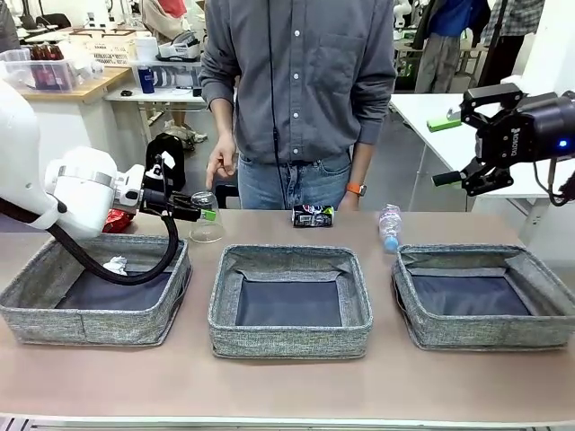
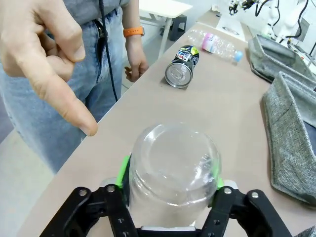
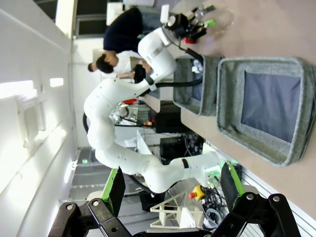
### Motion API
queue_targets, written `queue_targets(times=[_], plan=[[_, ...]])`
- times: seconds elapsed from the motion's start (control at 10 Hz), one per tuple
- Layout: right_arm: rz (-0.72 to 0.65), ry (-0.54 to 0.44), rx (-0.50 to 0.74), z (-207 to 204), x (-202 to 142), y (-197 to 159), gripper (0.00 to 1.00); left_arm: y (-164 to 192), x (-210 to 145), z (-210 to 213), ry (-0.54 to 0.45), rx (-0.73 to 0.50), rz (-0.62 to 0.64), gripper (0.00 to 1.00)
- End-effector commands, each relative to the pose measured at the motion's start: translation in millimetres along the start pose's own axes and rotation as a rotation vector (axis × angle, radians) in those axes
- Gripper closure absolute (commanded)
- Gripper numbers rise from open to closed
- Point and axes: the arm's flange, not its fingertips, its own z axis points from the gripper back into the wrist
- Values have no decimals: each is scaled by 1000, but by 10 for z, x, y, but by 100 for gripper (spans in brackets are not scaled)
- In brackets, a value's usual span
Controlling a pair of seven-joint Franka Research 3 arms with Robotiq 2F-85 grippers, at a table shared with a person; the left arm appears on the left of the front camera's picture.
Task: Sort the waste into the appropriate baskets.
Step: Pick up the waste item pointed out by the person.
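Note:
My left gripper [image 1: 203, 214] is shut on the clear plastic cup [image 1: 207, 224], which is at the table's far edge behind the left basket [image 1: 54, 305]. In the left wrist view the green pads [image 2: 123, 173] press both sides of the cup [image 2: 170, 163]. A crumpled white paper ball [image 1: 115, 264] lies in the left basket. The dark printed can [image 1: 313, 215] lies on its side behind the middle basket [image 1: 289, 337]. The water bottle [image 1: 389, 226] lies behind the right basket [image 1: 485, 334]. My right gripper [image 1: 467, 178] hangs open, high above the right basket.
A person stands at the far side, one hand [image 1: 220, 166] hanging close above the cup and large in the left wrist view [image 2: 44, 59]. Something red [image 1: 117, 220] shows behind the left basket, partly hidden by my left arm. A white table [image 1: 431, 112] stands behind on the right.

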Motion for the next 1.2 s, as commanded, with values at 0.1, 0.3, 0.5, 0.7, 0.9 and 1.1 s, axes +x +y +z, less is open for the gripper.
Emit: queue_targets(times=[0.1,0.3,0.5,0.7,0.9,1.1], plan=[[-13,4,3,14,19,48,0,-66,-18,104,-16,-7,29,60],[-13,4,3,14,19,48,0,-141,13,181,-14,-9,35,60],[-13,4,3,14,19,48,0,-244,90,270,-11,-21,51,60],[-13,4,3,14,19,48,0,-419,460,585,-39,-27,127,60],[-13,4,3,14,19,48,0,-734,1172,1165,-11,83,193,60],[-13,4,3,14,19,48,0,-1206,1897,1667,279,30,384,60]])
